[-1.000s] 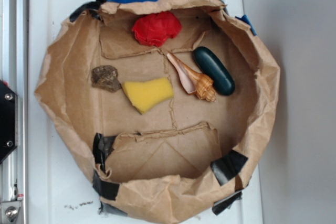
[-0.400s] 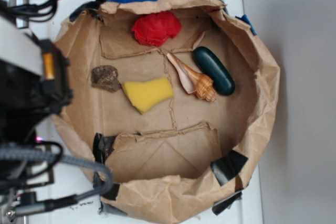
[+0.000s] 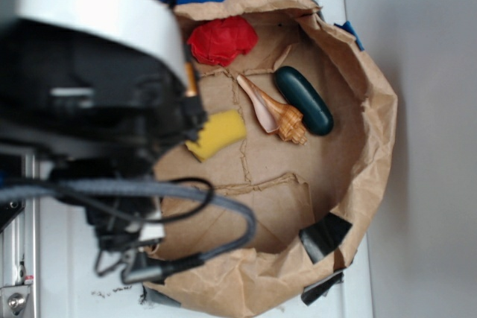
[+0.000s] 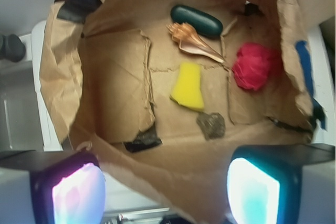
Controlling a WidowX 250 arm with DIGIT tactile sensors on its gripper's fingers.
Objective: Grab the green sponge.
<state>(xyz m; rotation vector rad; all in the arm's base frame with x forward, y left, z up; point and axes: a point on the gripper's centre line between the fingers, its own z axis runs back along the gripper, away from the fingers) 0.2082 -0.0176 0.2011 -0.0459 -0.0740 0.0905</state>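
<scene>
The green sponge (image 3: 221,132) is a yellow ragged foam wedge lying on the floor of the brown paper bag, its left end hidden under my arm (image 3: 97,94) in the exterior view. In the wrist view the sponge (image 4: 189,86) lies whole in the middle of the bag floor, well ahead of my gripper (image 4: 165,190). The two fingers stand wide apart at the bottom corners of that view, above the bag's near wall, with nothing between them.
A seashell (image 4: 194,43), a dark green capsule (image 4: 197,20), a red wad (image 4: 254,66) and a small rock (image 4: 211,125) lie around the sponge. The bag's crumpled walls (image 3: 373,109) ring them all. The rock is hidden in the exterior view.
My arm has come in from the left and now hangs over the left side of the bag, covering the rock and the sponge's left end. The objects have not moved.
</scene>
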